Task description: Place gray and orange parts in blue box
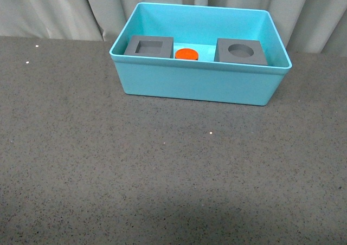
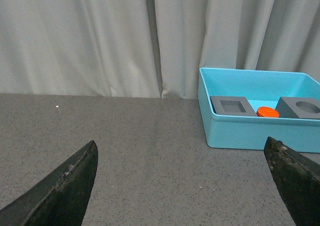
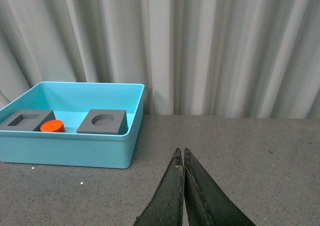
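While both gray cubes point(image 1: 149, 46) (orange cylinder point(image 1: 186, 54) between) sit boxed, left hand point(image 2: 182, 178) gapes, right hand point(image 3: 183, 158) closed.

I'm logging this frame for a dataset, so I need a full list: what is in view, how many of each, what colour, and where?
blue box: one, light turquoise-blue, on the table at the far side, near the curtain.
gray cube with square recess: one, matte gray, inside the box at its left end.
orange cylinder: one, orange, inside the box between the two cubes.
gray cube with round recess: one, matte gray, inside the box toward its right end.
table: one, dark gray speckled, bearing the box.
curtain: one, pale gray, pleated, behind the table.
left gripper: one, black, fingers wide apart, holding nothing.
right gripper: one, black, fingers together, holding nothing.
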Tool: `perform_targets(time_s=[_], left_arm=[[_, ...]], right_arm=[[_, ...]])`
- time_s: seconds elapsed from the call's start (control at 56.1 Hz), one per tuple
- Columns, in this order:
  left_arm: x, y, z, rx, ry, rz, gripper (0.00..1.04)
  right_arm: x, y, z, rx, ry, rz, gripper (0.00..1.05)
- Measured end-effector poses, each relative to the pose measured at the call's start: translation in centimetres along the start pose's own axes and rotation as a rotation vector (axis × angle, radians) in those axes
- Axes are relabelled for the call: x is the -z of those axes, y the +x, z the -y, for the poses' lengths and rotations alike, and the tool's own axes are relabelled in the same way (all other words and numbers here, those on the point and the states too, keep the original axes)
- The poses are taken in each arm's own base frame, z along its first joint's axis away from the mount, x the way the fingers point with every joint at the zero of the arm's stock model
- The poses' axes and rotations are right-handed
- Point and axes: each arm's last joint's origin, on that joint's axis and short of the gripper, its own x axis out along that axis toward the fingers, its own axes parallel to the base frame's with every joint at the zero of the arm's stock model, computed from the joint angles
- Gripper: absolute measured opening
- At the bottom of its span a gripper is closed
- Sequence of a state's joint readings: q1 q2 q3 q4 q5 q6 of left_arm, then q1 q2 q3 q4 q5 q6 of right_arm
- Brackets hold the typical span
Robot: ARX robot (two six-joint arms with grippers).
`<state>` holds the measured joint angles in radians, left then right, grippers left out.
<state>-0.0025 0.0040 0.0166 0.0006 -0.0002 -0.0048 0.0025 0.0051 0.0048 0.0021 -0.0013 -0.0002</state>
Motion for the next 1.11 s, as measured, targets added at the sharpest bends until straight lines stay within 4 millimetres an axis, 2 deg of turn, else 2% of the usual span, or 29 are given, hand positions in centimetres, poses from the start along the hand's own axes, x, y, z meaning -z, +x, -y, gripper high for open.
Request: perform_targets(time_s=[0.125, 0.178, 0.339, 0.428, 0.588, 0.66, 1.105], left_arm=[[0.0, 0.0, 0.0, 0.0, 0.0, 0.0, 0.98], [0.0, 0.0, 0.0, 0.0, 0.0, 0.0, 0.98], [0.0, 0.0, 0.0, 0.0, 0.0, 0.0, 0.98], [0.0, 0.0, 0.0, 0.0, 0.0, 0.0, 0.98], [0.0, 0.0, 0.0, 0.0, 0.0, 0.0, 0.98], [0.0, 0.0, 0.0, 0.0, 0.0, 0.0, 0.98], [0.0, 0.0, 0.0, 0.0, 0.0, 0.0, 0.98]], right_arm=[[0.0, 0.0, 0.0, 0.0, 0.0, 0.0, 0.01], [-0.01, -0.01, 0.0, 0.0, -0.001, 0.001, 0.07], [-0.01, -0.01, 0.0, 0.0, -0.001, 0.001, 0.36], [-0.01, -0.01, 0.0, 0.0, -0.001, 0.001, 0.56], [-0.01, -0.01, 0.0, 0.0, -0.001, 0.001, 0.81], [-0.02, -0.01, 0.0, 0.0, 0.0, 0.001, 0.96], [-0.01, -0.01, 0.0, 0.0, 0.0, 0.001, 0.95]])
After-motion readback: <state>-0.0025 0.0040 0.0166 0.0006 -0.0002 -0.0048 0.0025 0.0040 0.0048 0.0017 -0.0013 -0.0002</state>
